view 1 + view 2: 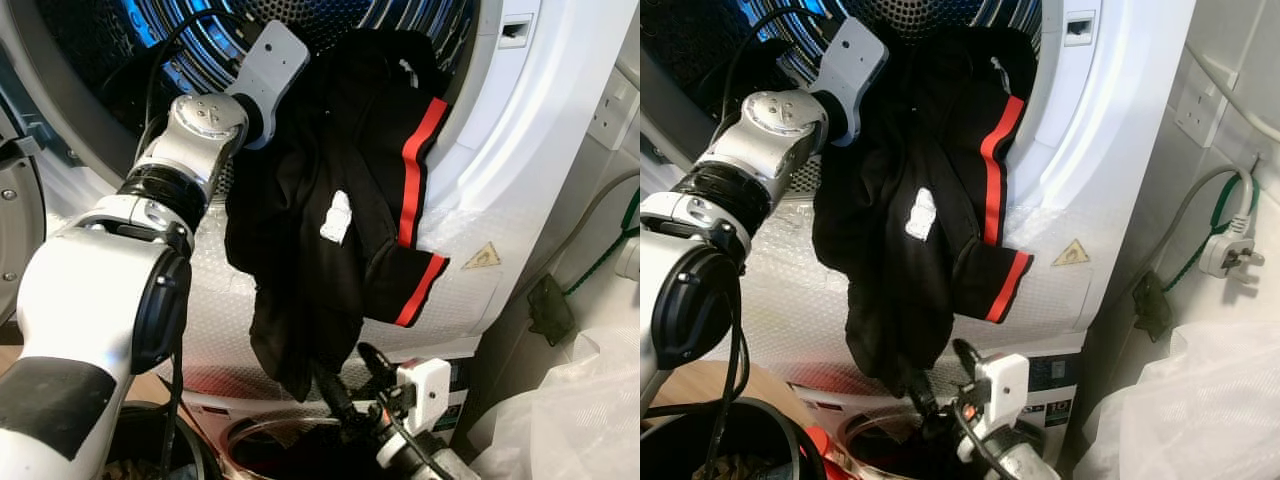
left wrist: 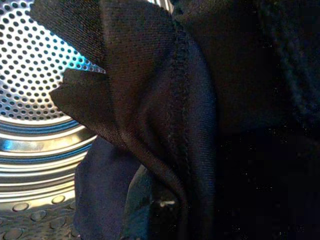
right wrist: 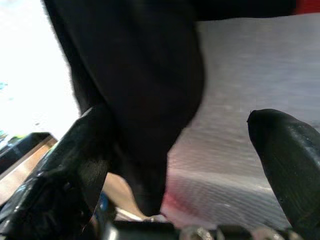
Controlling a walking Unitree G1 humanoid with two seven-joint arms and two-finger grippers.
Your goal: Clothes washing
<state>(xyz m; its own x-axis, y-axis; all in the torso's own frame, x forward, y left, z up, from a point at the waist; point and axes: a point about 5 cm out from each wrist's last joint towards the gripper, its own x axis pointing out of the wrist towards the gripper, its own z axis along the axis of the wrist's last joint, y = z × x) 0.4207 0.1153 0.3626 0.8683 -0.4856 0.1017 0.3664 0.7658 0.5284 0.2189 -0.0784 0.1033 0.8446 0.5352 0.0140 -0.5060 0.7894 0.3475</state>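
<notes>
Garment: black shorts with red stripes hang half in, half out of the washing machine, top bunched over the door rim, legs trailing down the white front panel.
Left gripper: the left arm reaches up into the drum; the wrist view looks straight onto black fabric, seam close up, and I cannot tell whether the fingers are spread or pinched on it.
Right gripper: down below the hanging hem, fingers wide apart, one black finger brushing the dangling cloth, the other well clear, nothing gripped yet.
Handling: looks light, limp and a little slick, a sports knit; it will fold and slide rather than hold any shape, so a pinch on a single layer may slip.
Where to grab: my pick is the thick red-striped cuff or the bunched waistband at the rim, where layers stack up.
Edges: the door rim is the catch point; the fabric is draped right over it, and the white tag faces out.
Open room: the drum is deep behind the cloth, plenty of space to push inward; right of the machine it is tight, with a cable and plug against the wall and a plastic bag low down.
</notes>
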